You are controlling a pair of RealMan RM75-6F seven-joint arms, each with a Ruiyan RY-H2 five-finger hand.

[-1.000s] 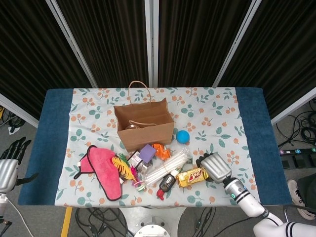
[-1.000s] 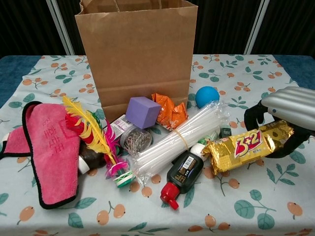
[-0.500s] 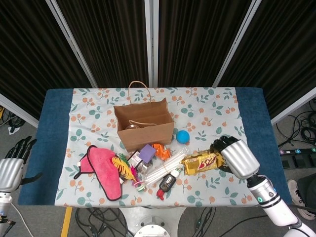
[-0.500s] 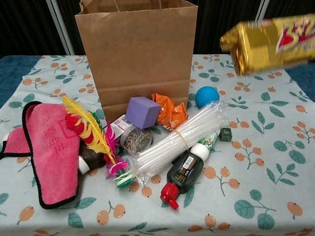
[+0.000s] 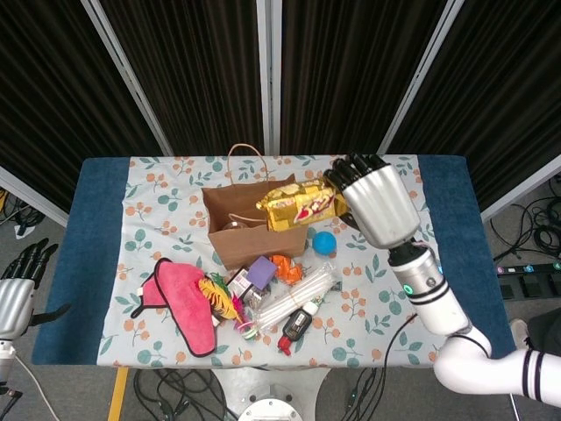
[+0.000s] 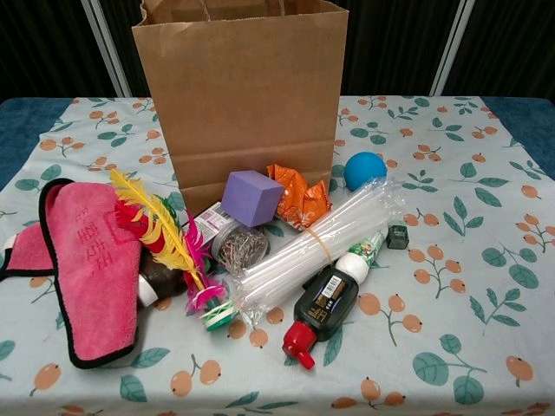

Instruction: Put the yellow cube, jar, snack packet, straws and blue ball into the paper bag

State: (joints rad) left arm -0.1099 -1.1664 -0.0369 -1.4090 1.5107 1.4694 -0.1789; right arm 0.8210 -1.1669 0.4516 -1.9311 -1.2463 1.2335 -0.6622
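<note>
Lifted off worktop point(image 5: 96, 254): snack packet point(image 5: 298, 204), gripped by right hand point(image 5: 372, 203), now over paper bag point(image 5: 254, 230) mouth. Left hand point(image 5: 19, 285) idle, holding nothing.

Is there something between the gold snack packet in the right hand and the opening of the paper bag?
Nothing visible. The right hand holds the snack packet above the open top of the paper bag, with no object between them in the head view.
</note>
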